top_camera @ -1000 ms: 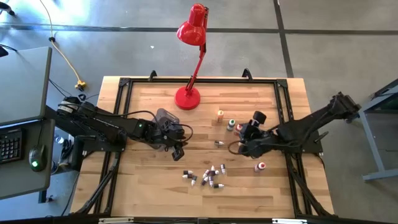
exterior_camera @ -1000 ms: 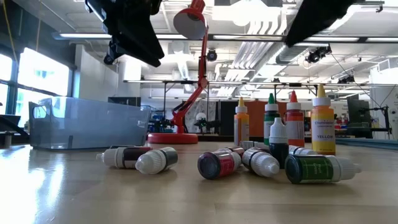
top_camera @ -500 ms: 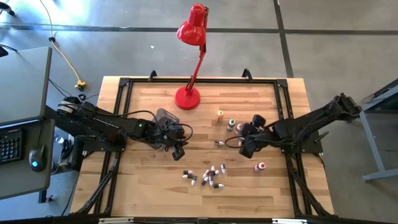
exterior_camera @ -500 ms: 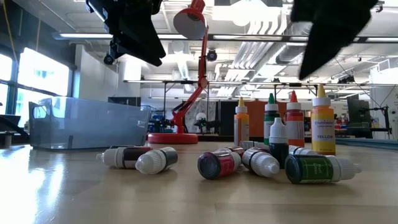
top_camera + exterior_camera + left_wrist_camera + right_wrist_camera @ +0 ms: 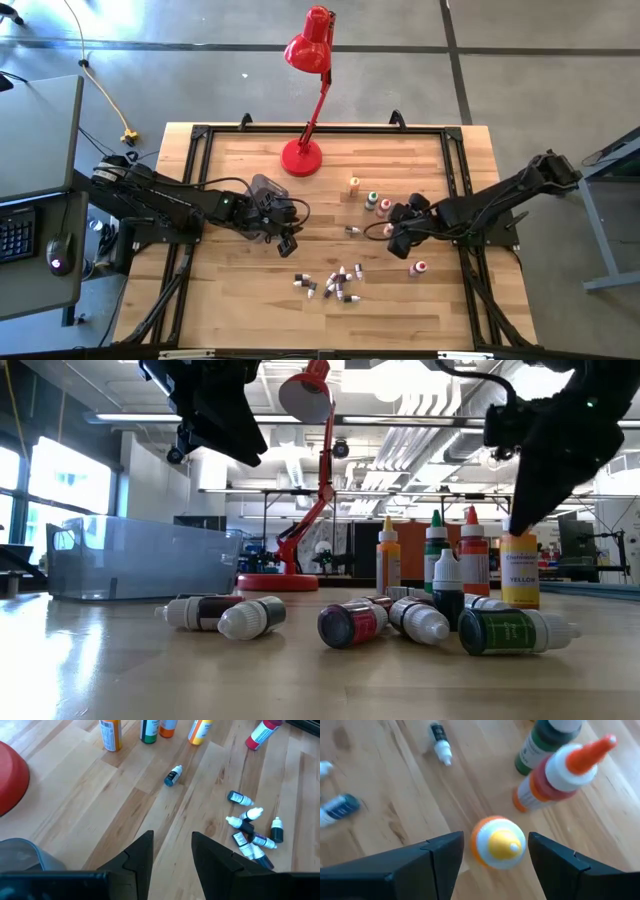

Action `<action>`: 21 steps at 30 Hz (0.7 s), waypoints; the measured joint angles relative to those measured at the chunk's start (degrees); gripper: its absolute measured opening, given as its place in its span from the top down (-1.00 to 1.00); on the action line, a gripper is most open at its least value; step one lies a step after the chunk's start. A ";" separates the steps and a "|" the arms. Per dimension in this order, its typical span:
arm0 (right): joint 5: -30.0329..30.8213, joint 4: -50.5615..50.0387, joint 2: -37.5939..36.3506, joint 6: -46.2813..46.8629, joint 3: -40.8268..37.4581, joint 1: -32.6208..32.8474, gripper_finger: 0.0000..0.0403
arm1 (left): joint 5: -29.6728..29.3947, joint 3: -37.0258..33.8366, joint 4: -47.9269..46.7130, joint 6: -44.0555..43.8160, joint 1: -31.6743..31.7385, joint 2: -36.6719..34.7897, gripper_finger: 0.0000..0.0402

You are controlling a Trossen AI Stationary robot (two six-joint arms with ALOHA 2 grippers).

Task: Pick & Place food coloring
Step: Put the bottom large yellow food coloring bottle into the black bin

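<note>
Right claw (image 5: pixel 495 851) hangs spread over the upright yellow food coloring bottle (image 5: pixel 498 842), right of desk (image 5: pixel 240 290) centre. Lower squarely (red neighbour (image 5: pixel 555 775) stands near) before pinching. Left claw (image 5: pixel 171 851) waits spread, left.

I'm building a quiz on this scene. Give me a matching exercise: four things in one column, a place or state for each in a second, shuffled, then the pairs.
1 lamp
2 tub
3 yellow-tipped bottle
4 left claw

a between the open fingers of the right claw
b open, above bare wood
c translucent grey, by the left arm
d standing on a round red base

Pairs: 1-d, 2-c, 3-a, 4-b
</note>
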 joint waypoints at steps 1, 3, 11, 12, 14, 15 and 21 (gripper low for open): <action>0.02 -0.02 0.00 -0.32 -0.29 0.00 -0.07 | 0.00 0.00 0.00 0.00 0.00 0.00 0.35; 0.60 0.02 0.00 -1.39 -0.46 0.00 -0.04 | -0.02 0.00 0.00 0.00 0.00 0.00 0.35; 1.21 1.26 0.00 -3.48 -0.42 0.00 0.22 | -0.13 0.00 0.00 0.00 0.00 0.00 0.35; 0.90 1.29 0.00 -3.52 -0.40 0.00 0.25 | -0.13 0.00 0.00 0.00 0.00 0.00 0.35; 0.33 1.66 -0.06 -3.54 -0.30 -0.01 0.30 | -0.13 0.00 0.00 -0.01 0.00 0.00 0.35; 0.35 2.06 -0.11 -3.58 -0.27 0.00 0.33 | -0.13 0.00 0.00 0.00 0.00 0.00 0.35; -1.75 8.56 0.07 -7.33 -0.46 -0.03 0.41 | -0.13 0.00 0.00 0.00 0.00 -0.04 0.35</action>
